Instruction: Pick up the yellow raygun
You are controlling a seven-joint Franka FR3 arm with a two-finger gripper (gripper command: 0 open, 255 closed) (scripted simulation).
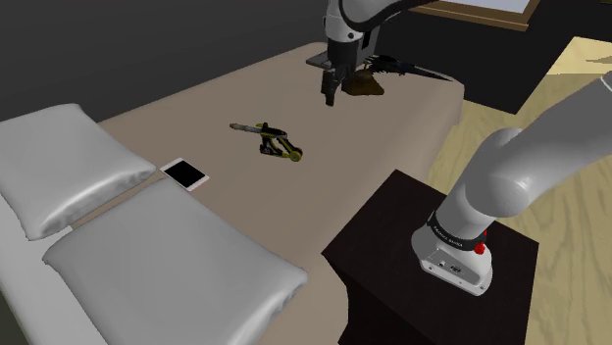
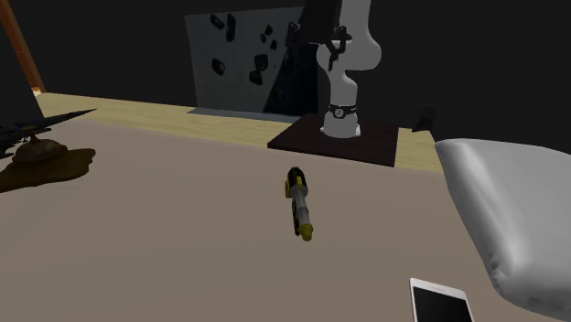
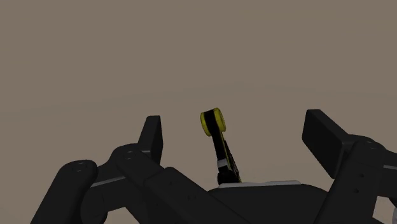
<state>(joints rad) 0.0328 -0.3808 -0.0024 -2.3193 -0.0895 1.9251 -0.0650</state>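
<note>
**Gripper open above the bed, raygun not held**

Your gripper (image 1: 331, 96) hangs over the tan bed surface (image 1: 412, 123) with its two black fingers (image 3: 153, 132) spread wide and nothing between them in contact. In the wrist view the yellow and black raygun (image 3: 219, 143) appears in the gap between the fingers, but neither finger touches it.

In the shoulder view, the raygun (image 1: 275, 143) lies on the tan surface, apart from the gripper and toward that view's lower left of it. It lies between the gripper and a white-edged phone (image 1: 184, 174), which lies flat near two grey pillows (image 1: 59, 167).

Note a dark spiky object on a brown base (image 1: 371, 80) just beside the gripper, on the shoulder view's right. The arm's dark stand (image 1: 412, 235) sits at the bedside.
</note>
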